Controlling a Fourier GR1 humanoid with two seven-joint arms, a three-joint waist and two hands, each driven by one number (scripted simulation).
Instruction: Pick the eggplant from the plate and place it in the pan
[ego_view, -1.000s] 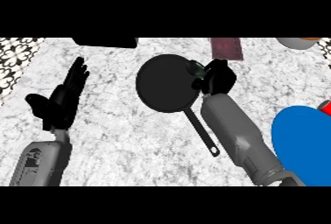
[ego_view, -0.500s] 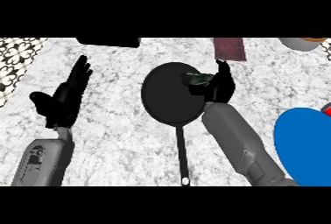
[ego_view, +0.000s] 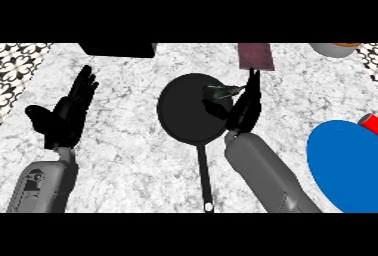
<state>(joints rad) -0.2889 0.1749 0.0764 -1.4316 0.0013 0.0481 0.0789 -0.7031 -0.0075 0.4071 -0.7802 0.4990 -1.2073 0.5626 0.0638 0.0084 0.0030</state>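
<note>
Marble counter (ego_view: 125, 150): eggplant (ego_view: 221, 90) beside right hand (ego_view: 244, 108)

I see the eggplant (ego_view: 223, 90) as a small dark lump with a greenish sheen, lying crosswise over the upper right part of the pan (ego_view: 188, 117), one end reaching past its rim. It sits against the straight fingers of the right hand (ego_view: 244, 107). I cannot tell whether it rests on the pan's floor or hangs just above it. The pan is black and round and lies flat on the counter, mid-view. Its thin handle (ego_view: 204, 175) runs straight toward me, with a small hole at its end. The plate (ego_view: 343, 170) is plain blue, flat, well apart to the pan's right and cut by the view's edge.
</note>
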